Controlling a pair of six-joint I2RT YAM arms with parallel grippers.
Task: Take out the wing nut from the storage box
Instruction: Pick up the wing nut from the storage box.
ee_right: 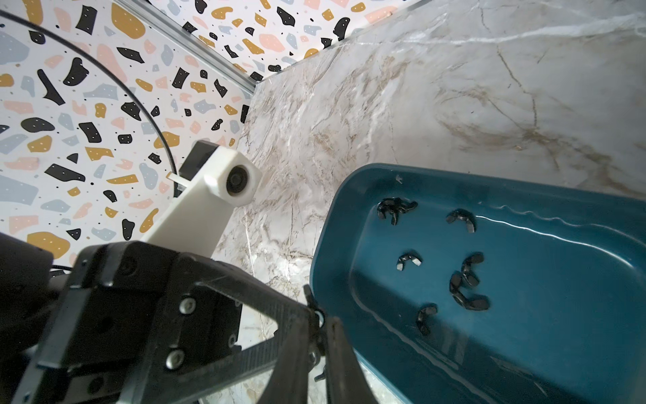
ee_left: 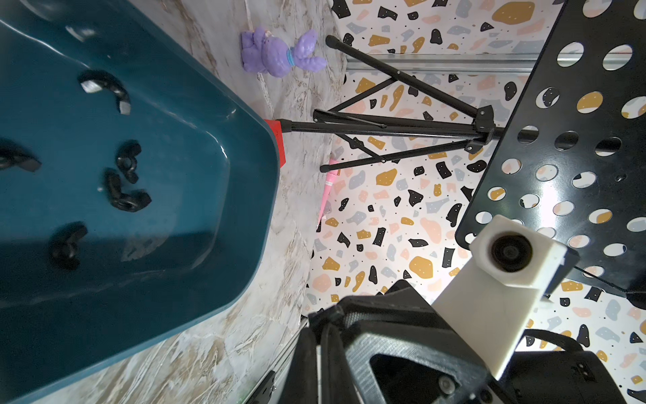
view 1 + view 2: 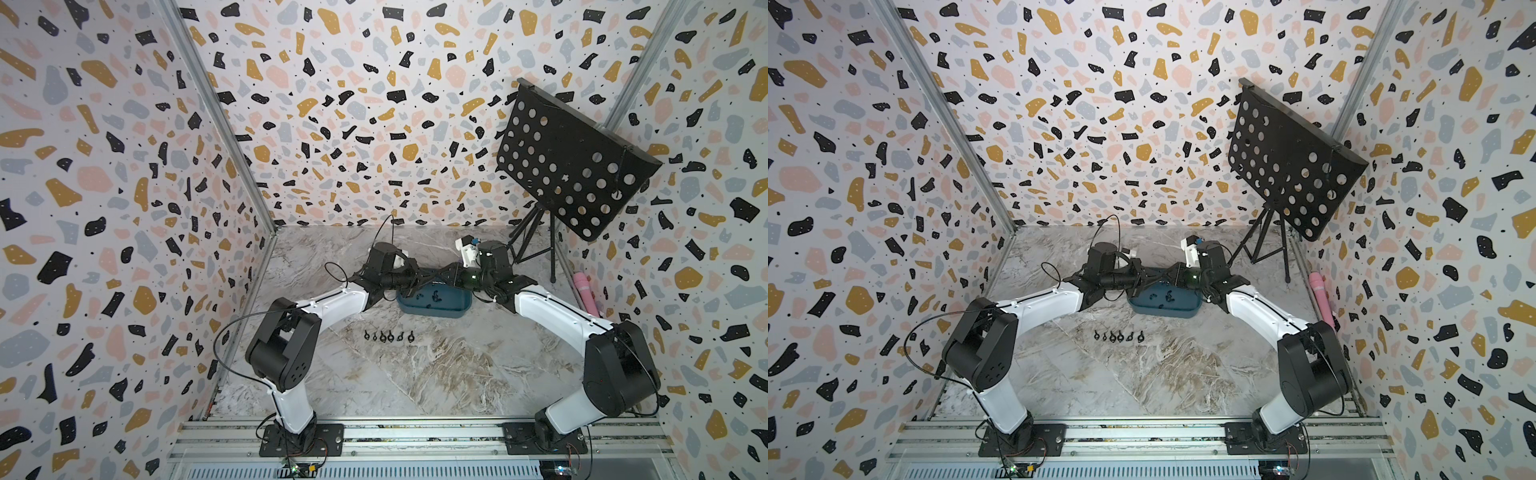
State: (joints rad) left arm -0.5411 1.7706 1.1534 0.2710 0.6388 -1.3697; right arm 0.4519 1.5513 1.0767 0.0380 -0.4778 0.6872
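The teal storage box [image 3: 432, 312] [image 3: 1163, 312] sits mid-table, and several black wing nuts [image 1: 468, 286] [image 2: 126, 189] lie loose on its floor. My two grippers meet tip to tip above the box's far rim. The left gripper [image 3: 434, 274] [image 2: 321, 320] is shut, with only a thin slit between its fingers. Its tip rests at a wing nut [image 1: 317, 314]. The right gripper [image 3: 449, 272] [image 1: 318, 325] has its fingers drawn in around that same nut. In both top views the nut is too small to make out.
Several wing nuts [image 3: 388, 336] [image 3: 1119, 336] lie in a row on the marble in front of the box. A black perforated music stand [image 3: 573, 162] on a tripod fills the back right. A pink object [image 3: 586, 295] lies by the right wall. A purple toy [image 2: 276, 52] and a red block [image 2: 279, 140] lie beyond the box.
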